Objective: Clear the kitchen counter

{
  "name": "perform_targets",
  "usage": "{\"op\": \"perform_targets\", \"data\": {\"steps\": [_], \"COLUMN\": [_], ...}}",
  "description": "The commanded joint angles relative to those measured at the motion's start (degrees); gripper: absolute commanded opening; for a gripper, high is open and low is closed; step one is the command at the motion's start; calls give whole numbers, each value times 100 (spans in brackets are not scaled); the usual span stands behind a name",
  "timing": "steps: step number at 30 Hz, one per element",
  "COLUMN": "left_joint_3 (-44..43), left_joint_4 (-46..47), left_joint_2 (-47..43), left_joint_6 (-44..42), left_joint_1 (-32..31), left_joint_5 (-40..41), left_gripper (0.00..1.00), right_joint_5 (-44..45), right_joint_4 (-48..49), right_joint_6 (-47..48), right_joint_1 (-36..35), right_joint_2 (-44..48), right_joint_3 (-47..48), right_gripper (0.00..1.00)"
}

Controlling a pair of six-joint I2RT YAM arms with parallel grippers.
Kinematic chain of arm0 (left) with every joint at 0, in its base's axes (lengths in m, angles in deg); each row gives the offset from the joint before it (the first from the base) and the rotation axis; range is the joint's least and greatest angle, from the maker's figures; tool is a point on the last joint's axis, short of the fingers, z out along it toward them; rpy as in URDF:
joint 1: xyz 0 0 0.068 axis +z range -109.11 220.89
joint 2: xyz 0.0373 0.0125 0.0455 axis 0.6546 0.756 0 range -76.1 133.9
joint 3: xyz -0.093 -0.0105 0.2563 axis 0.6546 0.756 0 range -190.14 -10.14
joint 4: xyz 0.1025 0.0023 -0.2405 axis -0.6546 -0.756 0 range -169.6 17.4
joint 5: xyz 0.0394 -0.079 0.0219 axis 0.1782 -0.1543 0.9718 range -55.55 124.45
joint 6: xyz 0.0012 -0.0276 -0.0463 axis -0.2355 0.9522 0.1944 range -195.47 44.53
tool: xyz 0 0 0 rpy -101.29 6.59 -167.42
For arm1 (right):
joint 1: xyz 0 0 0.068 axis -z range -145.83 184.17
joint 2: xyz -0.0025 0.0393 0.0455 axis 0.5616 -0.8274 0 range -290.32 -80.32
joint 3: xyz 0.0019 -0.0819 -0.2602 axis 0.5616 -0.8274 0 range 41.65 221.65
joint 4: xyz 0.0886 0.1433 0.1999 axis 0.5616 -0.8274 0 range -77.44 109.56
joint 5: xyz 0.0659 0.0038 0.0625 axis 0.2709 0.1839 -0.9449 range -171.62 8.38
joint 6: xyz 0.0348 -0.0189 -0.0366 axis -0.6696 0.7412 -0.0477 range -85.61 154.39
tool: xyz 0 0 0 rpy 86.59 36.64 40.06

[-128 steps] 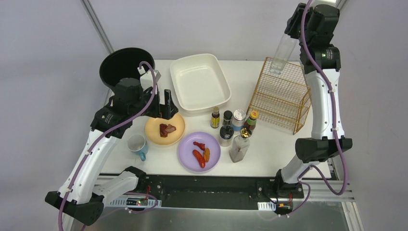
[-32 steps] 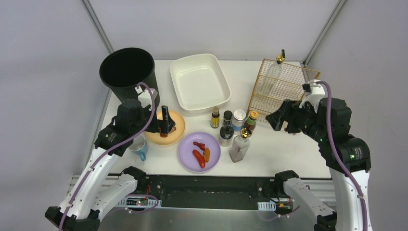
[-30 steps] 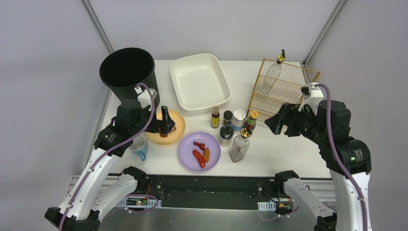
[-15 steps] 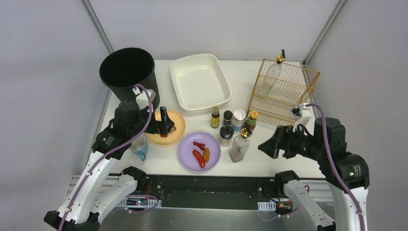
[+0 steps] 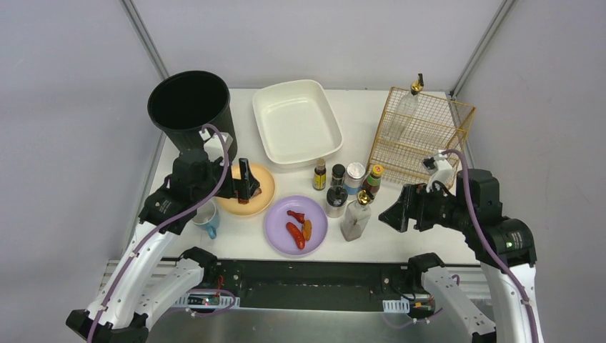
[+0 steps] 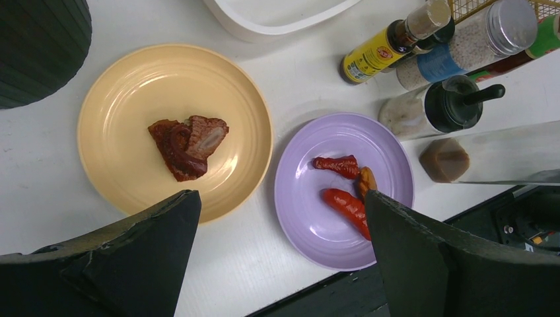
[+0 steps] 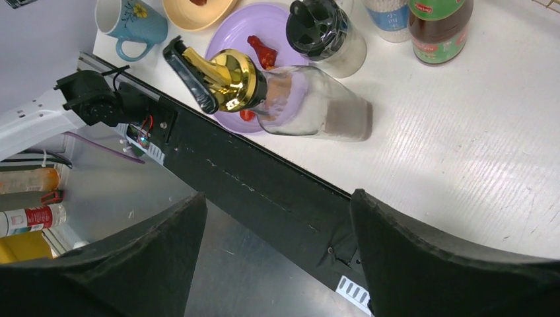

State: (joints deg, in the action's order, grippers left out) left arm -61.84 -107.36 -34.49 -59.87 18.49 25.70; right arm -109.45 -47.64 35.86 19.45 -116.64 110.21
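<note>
Clutter is gathered at the near middle of the kitchen counter (image 5: 357, 111), the white top lying ahead of both arm bases. A yellow plate (image 5: 226, 197), a purple plate (image 5: 280, 234), a blue mug (image 5: 205, 215) and a tight knot of jars are set there. A glass bottle (image 5: 356, 219) with a gold pourer is stood close to the front rail.

That bottle looks tall and top-heavy. It could be tipped onto the purple plate or against the black-capped jar (image 5: 336, 201) if it is struck from the side rather than squarely enclosed.

The right gripper (image 5: 393, 212) is held high and turned sideways toward the bottle, just beside it, with its jaws spread wide and nothing between them. The left gripper (image 5: 246, 189) is pointed at a slant down over the yellow plate, its jaws equally wide and empty.
</note>
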Motion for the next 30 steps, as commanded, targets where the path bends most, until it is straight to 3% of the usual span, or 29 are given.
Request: {"op": "perform_targets", "data": {"steps": [1,6,15,22,30], "left_joint_3": [-3,2,-1,-23,-30], "left_joint_4": [180,180,176,180,180], "left_joint_2": [78,145,217,281,333], "left_joint_6": [-73,-91,-122,-143,-144], "left_joint_1": [42,50,77,103,112], "left_joint_5": [-103,-86,-62,-76,-117], "left_gripper": [100,100,100,100,100], "right_joint_5": [93,679,2713,3491,3444], "right_joint_4": [524,784,956,1548,2244], "right_joint_6": [165,302,616,733,614], "right_joint_1": [-199,-866,-2988,-3501,-3597], "right_joint_2": [-242,-417,-881,-1111,-1206], "right_joint_3": [-166,-135,93,-85,-389], "right_gripper": [83,83,83,82,80]}}
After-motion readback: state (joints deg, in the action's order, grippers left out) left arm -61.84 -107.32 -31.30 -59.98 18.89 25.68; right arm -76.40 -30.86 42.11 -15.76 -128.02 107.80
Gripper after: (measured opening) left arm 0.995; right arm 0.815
